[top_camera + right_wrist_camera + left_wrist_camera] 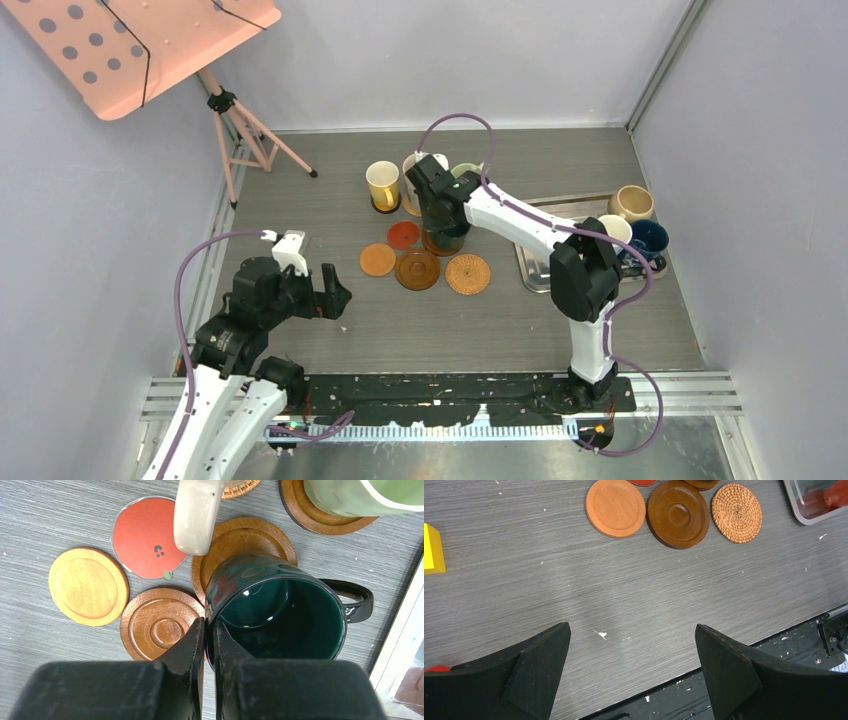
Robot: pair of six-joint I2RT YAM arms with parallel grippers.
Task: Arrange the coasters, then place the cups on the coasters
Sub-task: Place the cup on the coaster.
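Right gripper (209, 627) is pinched tight on the rim of the dark green mug (280, 615), which is over a brown coaster (240, 537); can't tell if it's touching down. Red coaster (142, 537) and ringed coaster (160, 630) lie just beside. Left gripper (631, 630) hangs spread wide over the table (574, 580), holding nothing.

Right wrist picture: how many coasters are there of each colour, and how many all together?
Brown wood coasters: 3
Orange-tan coaster: 1
Red coaster: 1
Woven wicker coaster: 1
Total: 6
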